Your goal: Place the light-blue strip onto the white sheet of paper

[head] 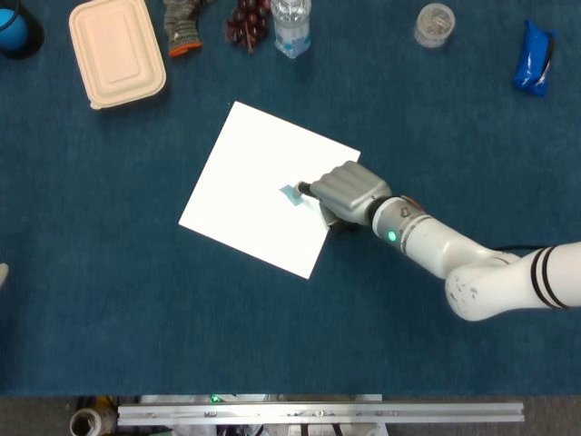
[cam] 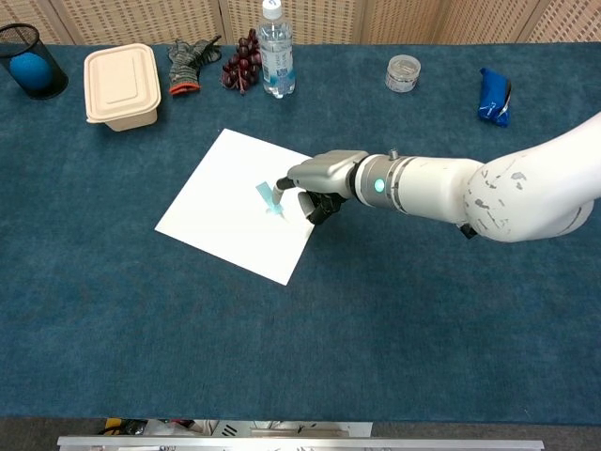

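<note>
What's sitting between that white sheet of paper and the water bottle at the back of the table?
Nothing: in the head view only bare blue cloth lies between the white sheet of paper and the water bottle. The chest view shows the same.

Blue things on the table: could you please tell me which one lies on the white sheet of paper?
The small light-blue strip, at the right hand's fingertips; the dark-blue packet and blue ball sit along the far edge.

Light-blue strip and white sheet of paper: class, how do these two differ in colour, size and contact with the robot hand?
The light-blue strip is pale blue and tiny; the white sheet of paper is white and far larger. The right robot hand has its fingertips at the strip, while the paper lies flat, unheld. Both are thin and sit mid-table.
</note>
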